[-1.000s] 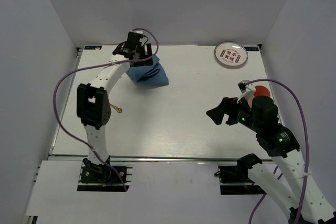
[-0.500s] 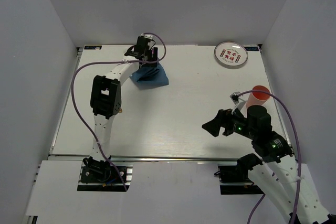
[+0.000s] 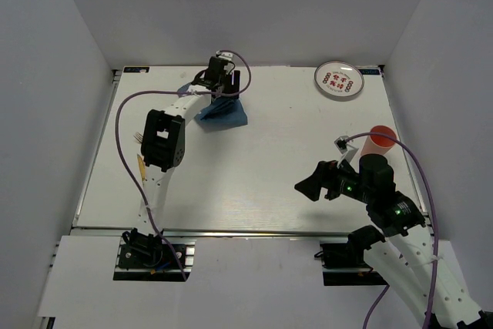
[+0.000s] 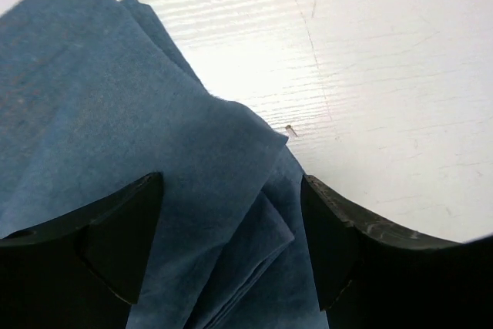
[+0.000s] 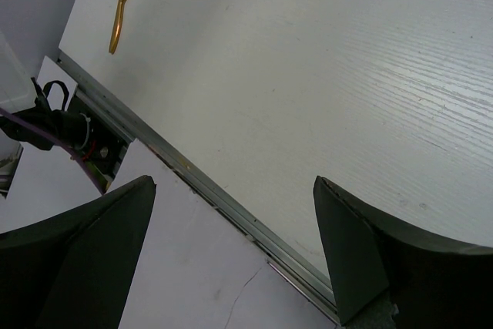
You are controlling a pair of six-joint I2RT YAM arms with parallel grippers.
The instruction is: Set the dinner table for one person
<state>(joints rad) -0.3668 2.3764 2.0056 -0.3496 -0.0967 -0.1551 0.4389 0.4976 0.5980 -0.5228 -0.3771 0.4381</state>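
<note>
The white ribbed tabletop (image 3: 254,167) fills the middle of the overhead view, its metal rail running along the 6 o'clock edge beside the two arm bases. The left arm reaches far across to about 11 o'clock, where the left claw (image 3: 231,86) hangs right over a rumpled blue cloth (image 3: 225,115); in its wrist view the two dark fingers (image 4: 115,236) stand wide apart, open, with the folds of the cloth spread beneath and between them, and whether the tips touch the fabric cannot be told. A round white plate (image 3: 339,81) with red markings lies at 1 o'clock near the far right corner, well apart from the cloth. A red cup (image 3: 382,138) stands upright at 3 o'clock close to the right edge. At 9 o'clock, near the left edge, a slim gold utensil (image 3: 142,166) lies on the tabletop, partly hidden by the left arm. The right claw (image 3: 310,186) hovers at about 5 o'clock, pointing toward 9 o'clock, its fingers (image 5: 362,267) spread wide open and empty, with only bare tabletop and the rail showing between them in its wrist view
</note>
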